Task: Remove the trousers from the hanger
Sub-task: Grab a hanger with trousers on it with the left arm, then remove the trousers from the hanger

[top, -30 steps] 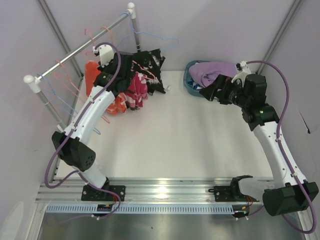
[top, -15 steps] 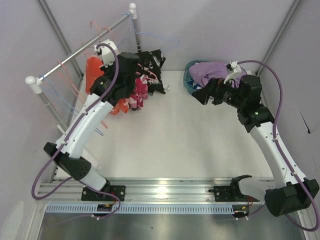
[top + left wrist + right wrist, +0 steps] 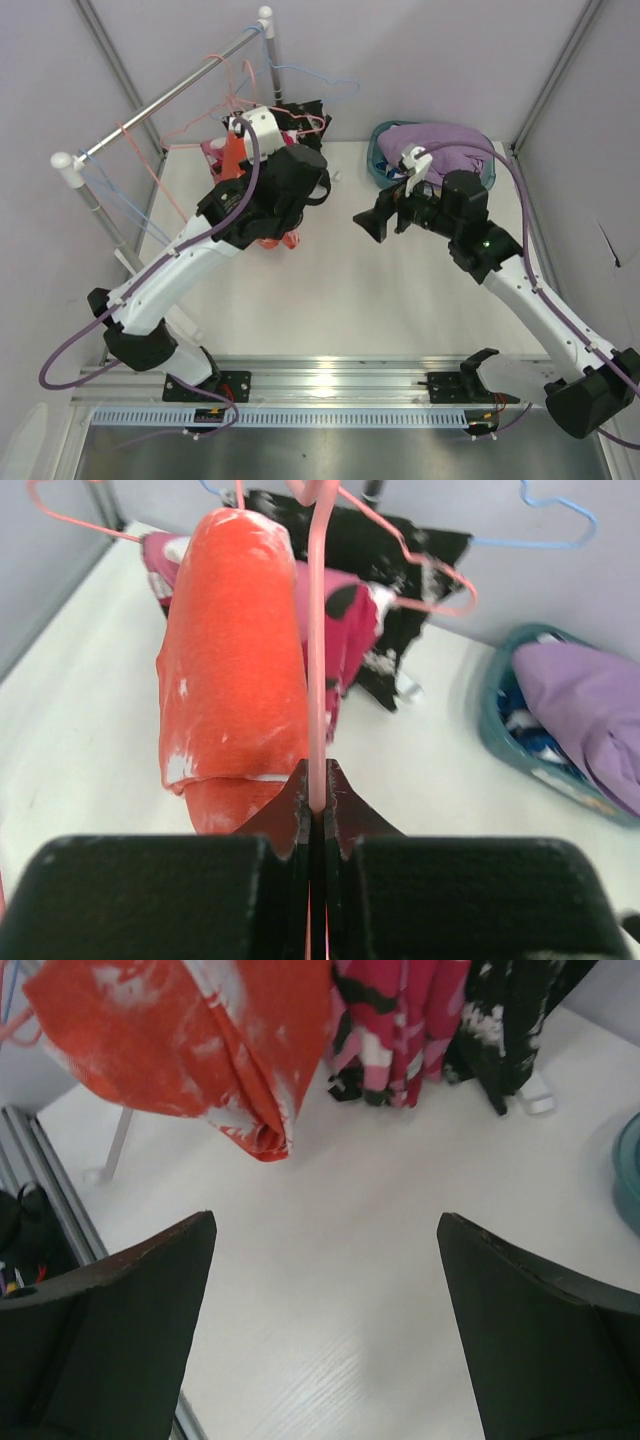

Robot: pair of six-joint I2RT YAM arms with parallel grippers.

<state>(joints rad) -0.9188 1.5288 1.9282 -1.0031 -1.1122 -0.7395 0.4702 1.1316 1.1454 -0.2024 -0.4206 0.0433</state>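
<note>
Left wrist view shows my left gripper pinched tight on the wire of the pink hanger. The orange trousers hang on it, upper left of the frame. My right gripper stands wide above the table.

This is looking like a robotics lab test cell. Plain grey panel walls are closing in a white worktop. An aluminium rail is running along its near edge, carrying two cabled robot arms. A miniature clothes rack is standing along the left edge.
</note>
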